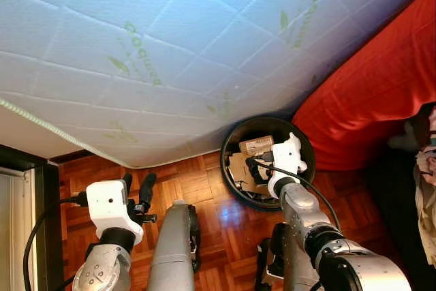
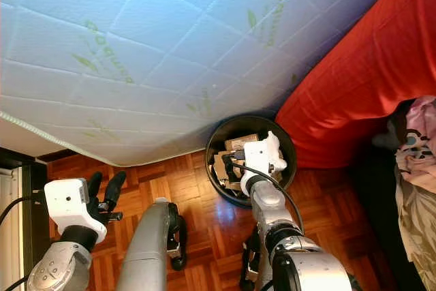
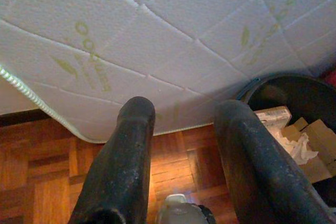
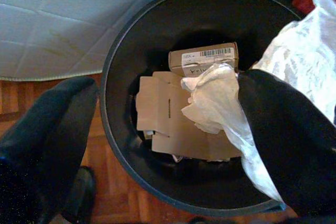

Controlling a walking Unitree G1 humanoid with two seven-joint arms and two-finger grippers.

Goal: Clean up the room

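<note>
White tissue point(image 4: 212, 100) clinging to one finger of right gripper point(image 4: 163, 124), fingers spread wide, over black bin point(image 4: 118, 61) beside mattress point(image 1: 170, 46) | cardboard point(image 4: 168, 124) already inside | shake gently above centre, clear of rim | left gripper point(image 3: 184, 145) open, idle.

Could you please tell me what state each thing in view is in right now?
Black bin: upright, open, partly filled with cardboard.
Cardboard box: lying in the bin.
White tissue: crumpled, draped against one finger over the bin.
Right gripper: open, above the bin.
Left gripper: open, empty.
Mattress: bare.
Red cover: rumpled.
</note>
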